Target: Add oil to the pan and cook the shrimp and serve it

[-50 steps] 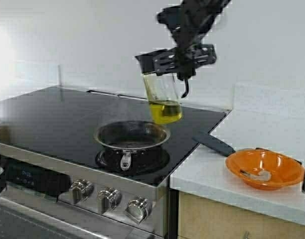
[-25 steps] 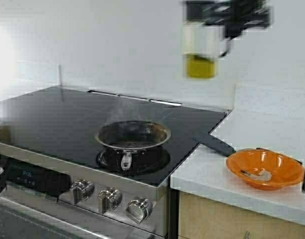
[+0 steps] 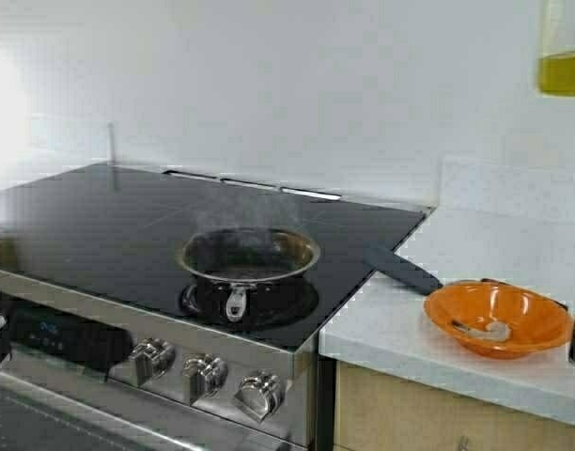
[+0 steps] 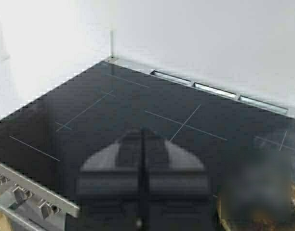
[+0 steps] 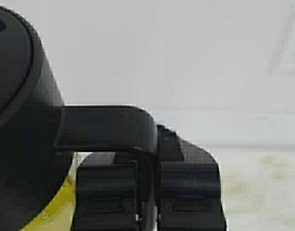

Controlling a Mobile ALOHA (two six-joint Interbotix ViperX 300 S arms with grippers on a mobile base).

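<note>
**Oil jug held high above the worktop, pan steaming on the stove**

The right hand (image 5: 147, 202) gripped the black handle of the jug (image 5: 22, 120), its fingers (image 5: 106, 192) pressed together on either side of it. In the high view only the lower part of the jug showed at the top right corner, well above the worktop (image 3: 475, 244), with the oil (image 3: 562, 73) lying yellow in its bottom. The pan (image 3: 248, 256) sat on the front right burner of the black stove (image 3: 100, 225), near the stove's front edge, handle toward the knobs, with faint steam rising from it. The orange bowl (image 3: 499, 318) stood near the worktop's front edge and held the shrimp (image 3: 485, 330). A dark flat tool (image 3: 402, 270) lay across the stove's right edge onto the worktop. The left hand (image 4: 142, 159) hung over the stove's left part, fingers closed together with nothing between them.
</note>
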